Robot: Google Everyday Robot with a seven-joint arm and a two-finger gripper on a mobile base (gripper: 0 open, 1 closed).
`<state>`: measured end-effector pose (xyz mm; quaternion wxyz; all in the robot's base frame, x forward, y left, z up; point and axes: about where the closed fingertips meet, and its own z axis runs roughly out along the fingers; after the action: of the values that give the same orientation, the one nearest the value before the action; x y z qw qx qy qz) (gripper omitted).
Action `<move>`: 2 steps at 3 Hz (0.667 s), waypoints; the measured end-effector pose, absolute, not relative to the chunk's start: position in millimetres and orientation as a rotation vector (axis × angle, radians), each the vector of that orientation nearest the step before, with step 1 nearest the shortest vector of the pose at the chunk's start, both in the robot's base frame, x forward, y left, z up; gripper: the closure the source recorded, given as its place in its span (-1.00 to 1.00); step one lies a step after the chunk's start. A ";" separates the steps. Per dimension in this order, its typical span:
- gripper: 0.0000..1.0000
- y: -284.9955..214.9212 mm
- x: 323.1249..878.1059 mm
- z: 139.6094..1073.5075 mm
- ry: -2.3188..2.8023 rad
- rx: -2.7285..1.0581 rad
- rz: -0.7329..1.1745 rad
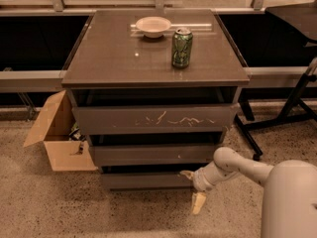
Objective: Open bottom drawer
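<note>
- The robot's pale arm (277, 180) comes in from the lower right corner and reaches left, low over the speckled floor (124, 214).
- The gripper (190, 192) is at the right end of the bottom drawer, just above the floor. Its two fingers are spread wide apart: the upper finger (187, 174) lies at the top right edge of that drawer's front and seems to touch it, and the lower one points down toward the floor.
- The bottom drawer (143, 181) is the lowest and narrowest of three dark fronts in the cabinet, right by the floor, with a dark gap between it and the front above.
- Above it is the slightly wider middle drawer (153, 154), and above that the top drawer (124, 119), the widest, with white scratch marks on its front.
- An open cardboard box (62, 152) stands on the floor just to the left of the cabinet, one flap raised.
- The legs of a dark stand (292, 103) are on the floor to the right of the cabinet.
- On the cabinet top (114, 58) a green can (182, 47) stands upright, right of the middle.
- A white bowl (153, 26) sits near the back edge, close behind and to the left of the can.
</note>
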<state>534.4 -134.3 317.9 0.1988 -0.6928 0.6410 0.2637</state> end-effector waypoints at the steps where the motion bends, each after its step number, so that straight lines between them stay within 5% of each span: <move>1: -1.00 -133.5 532.7 318.2 1.791 -1.941 0.740; 2: -1.00 -136.0 544.7 296.1 1.804 -1.961 0.667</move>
<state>544.7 -136.0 296.1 0.1964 -0.7000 0.6440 0.2380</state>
